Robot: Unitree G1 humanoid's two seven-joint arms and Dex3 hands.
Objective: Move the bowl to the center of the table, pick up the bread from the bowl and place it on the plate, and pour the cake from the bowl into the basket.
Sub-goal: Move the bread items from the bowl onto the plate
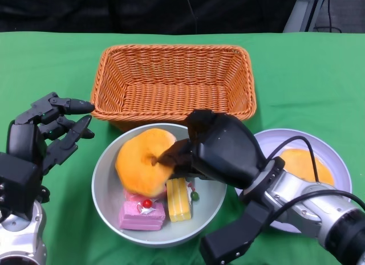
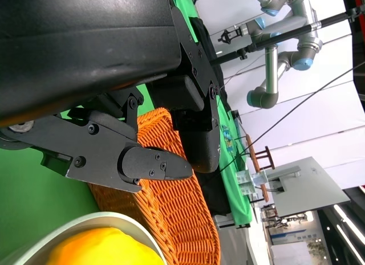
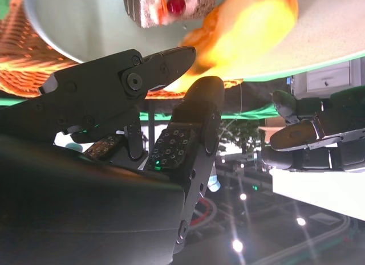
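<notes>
Risking a slip — right hand (image 1: 197,154) reaching over the bowl (image 1: 105,188), fingertips just touching the bread (image 1: 145,161) at its middle, not clearly gripping it; cannot tell whether closed on it. Lifting on so shallow a hold could be dropping the bread back onto the cakes (image 1: 154,207) lying just beside it, or tipping the bowl. Sitting in the bowl's far half, bread lying directly under and ahead of the fingers. Left hand (image 1: 48,134) hovering open beside the bowl — holding nothing. Plate (image 1: 336,162) already carrying one bread; basket (image 1: 174,82) waiting behind.
</notes>
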